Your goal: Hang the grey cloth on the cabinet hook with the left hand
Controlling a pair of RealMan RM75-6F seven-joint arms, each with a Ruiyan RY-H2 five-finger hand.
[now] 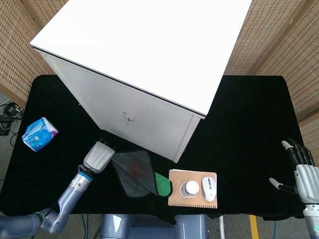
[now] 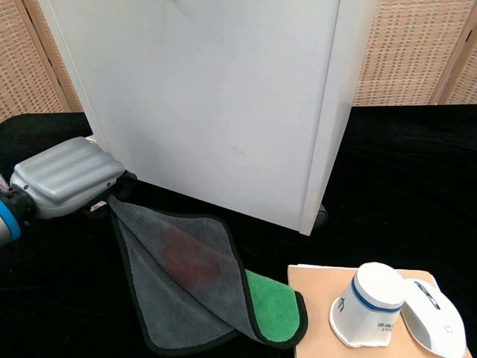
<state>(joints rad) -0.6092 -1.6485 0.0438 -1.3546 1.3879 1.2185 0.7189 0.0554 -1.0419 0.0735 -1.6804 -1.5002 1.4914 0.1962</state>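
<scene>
The grey cloth has a black hem, a reddish stain and a green underside folded up at its right corner. My left hand grips the cloth's upper left corner and holds that corner raised off the black table, while the rest trails down to the tabletop. The small metal hook sticks out of the white cabinet's front face, up and to the right of the hand. My right hand hangs open at the table's far right edge, holding nothing.
A tan notebook carrying a white cup and a white mouse lies right of the cloth. A blue tissue pack sits at the table's left. The cabinet fills the table's middle and back.
</scene>
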